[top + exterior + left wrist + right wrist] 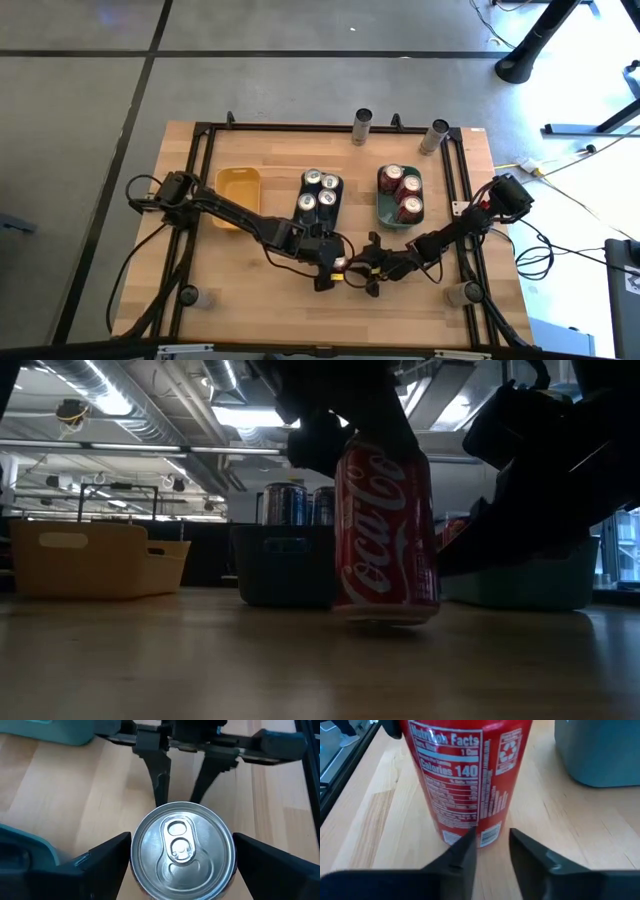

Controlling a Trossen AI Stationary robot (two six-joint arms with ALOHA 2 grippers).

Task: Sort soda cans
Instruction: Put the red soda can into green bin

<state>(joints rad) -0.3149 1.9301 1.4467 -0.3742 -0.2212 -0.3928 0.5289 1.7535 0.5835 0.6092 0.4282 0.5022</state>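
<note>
I have a red can (385, 530) held in my left hand just off the counter (250, 290), near the front and about midway between the arms, just in front of the dark tray (320, 197) of silver-topped cans and the teal tray (400, 195) of red ones. My left hand (182, 857) sits over it from above, fingers spread wide either side of the silver lid with no visible gap on either side, so it is gripping the can. My right hand (492, 850) is low at the can's base with its fingers only slightly apart and pointing at the label, touching nothing that I can see. I judge the can stiff enough for a firm pinch but thin-walled, smooth and slippery, and quite top-heavy if nudged; whether it is full I cannot tell. The best hold looks to be across the body below the rim, fingers on opposite sides. Room is tight between the two hands, which nearly meet here, so one should back away before the other lifts. The black frame rail runs along the counter's edges, well apart from this spot, and the yellow tray (238, 192) at the left is empty
</note>
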